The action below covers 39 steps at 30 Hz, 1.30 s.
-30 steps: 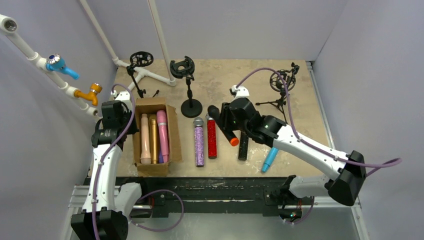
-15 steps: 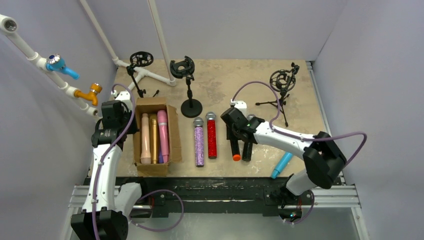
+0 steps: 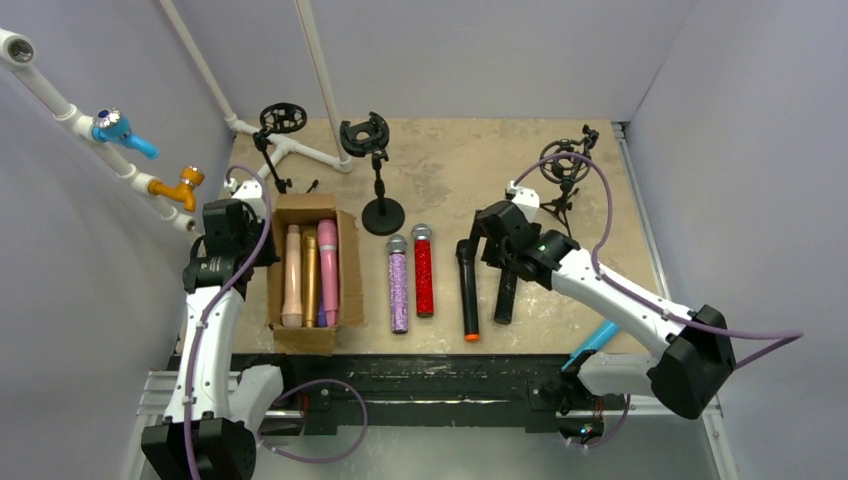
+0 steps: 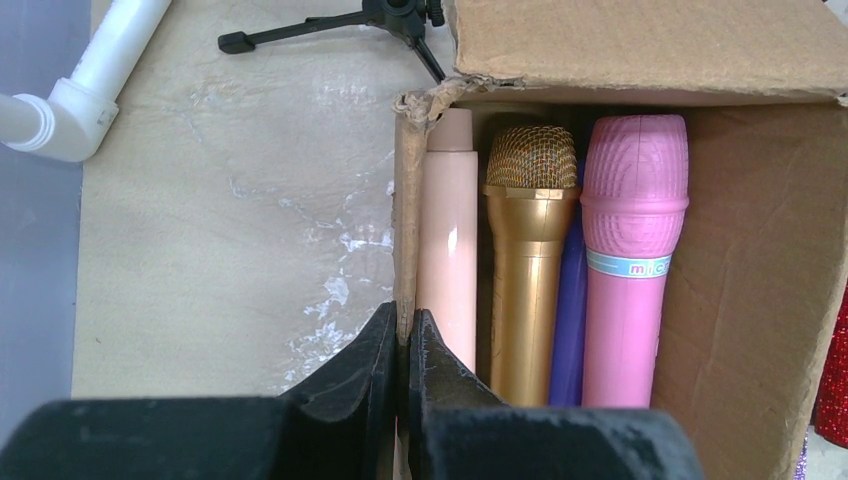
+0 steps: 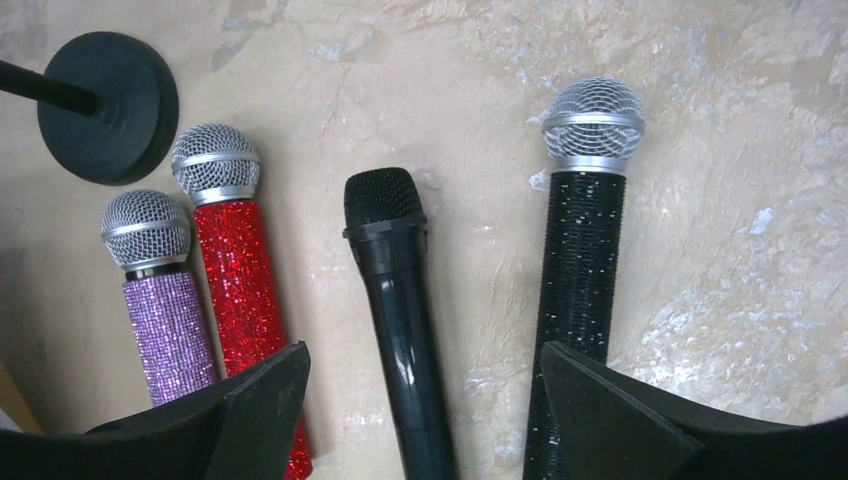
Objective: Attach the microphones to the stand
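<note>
Purple glitter (image 3: 399,285), red glitter (image 3: 423,272), black orange-ended (image 3: 467,290) and black glitter (image 3: 507,285) microphones lie side by side on the table. My right gripper (image 3: 488,250) is open and empty above the last two; in the right wrist view (image 5: 424,350) the black microphone (image 5: 395,290) lies between its fingers. A blue microphone (image 3: 590,343) lies near the right arm's base. My left gripper (image 4: 404,325) is shut on the left wall of the cardboard box (image 4: 640,40), which holds peach (image 4: 447,230), gold (image 4: 528,250) and pink (image 4: 630,250) microphones. A round-base stand (image 3: 378,170) stands behind.
A tripod stand (image 3: 275,135) is at the back left and another (image 3: 562,175) at the back right, beside the right arm's cable. White pipes (image 3: 300,150) run along the back left. The front table edge is close below the microphones.
My right gripper has let go of the black orange-ended microphone, which now lies between the red and black glitter ones, and has moved right. The blue microphone slid right. The left arm stayed.
</note>
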Available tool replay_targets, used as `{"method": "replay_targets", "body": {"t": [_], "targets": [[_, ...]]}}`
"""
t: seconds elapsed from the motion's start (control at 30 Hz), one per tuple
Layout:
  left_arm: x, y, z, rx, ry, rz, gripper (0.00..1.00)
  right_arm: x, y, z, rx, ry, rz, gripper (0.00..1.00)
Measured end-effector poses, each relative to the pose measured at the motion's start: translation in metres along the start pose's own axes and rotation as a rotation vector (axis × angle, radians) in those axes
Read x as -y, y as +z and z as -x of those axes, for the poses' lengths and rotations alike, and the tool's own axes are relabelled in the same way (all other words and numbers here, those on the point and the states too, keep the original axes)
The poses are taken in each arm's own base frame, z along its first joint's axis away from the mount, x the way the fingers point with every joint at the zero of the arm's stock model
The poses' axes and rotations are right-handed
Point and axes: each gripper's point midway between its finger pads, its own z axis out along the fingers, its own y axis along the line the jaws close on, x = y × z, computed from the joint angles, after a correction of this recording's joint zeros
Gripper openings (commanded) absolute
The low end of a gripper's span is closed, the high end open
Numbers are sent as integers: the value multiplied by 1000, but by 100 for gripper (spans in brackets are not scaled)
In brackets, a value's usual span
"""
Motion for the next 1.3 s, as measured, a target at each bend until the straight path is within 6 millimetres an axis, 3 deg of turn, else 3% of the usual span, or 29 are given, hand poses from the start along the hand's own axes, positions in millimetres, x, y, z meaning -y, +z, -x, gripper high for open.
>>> {"method": "replay_targets", "body": {"t": [0.2, 0.3, 0.37, 0.5, 0.57, 0.73, 0.83, 0.93, 1.1, 1.3], "targets": [[1, -3, 6, 9, -1, -6, 0, -6, 12, -5, -31, -30, -26, 80], [2, -5, 8, 16, -5, -6, 0, -24, 14, -12, -44, -98, -11, 79], [2, -7, 8, 18, -13, -7, 0, -63, 4, -12, -30, -157, 52, 79], [3, -11, 7, 20, -28, -7, 0, -167, -28, -1, 26, -213, 250, 77], [3, -13, 6, 19, -31, -5, 0, -205, -45, 0, 45, -232, 330, 76], [2, -20, 6, 37, -52, 6, 0, -268, -68, -4, 66, -274, 453, 75], [2, -21, 7, 43, -63, 12, 0, -296, -72, -14, 64, -307, 493, 75], [2, -21, 6, 41, -74, 15, 0, -313, -68, -31, 48, -345, 509, 75], [1, -22, 6, 41, -83, 23, 0, -316, -53, -67, -5, -426, 492, 74], [0, -22, 4, 35, -109, 30, 0, -319, -34, -85, -31, -478, 463, 74]]}}
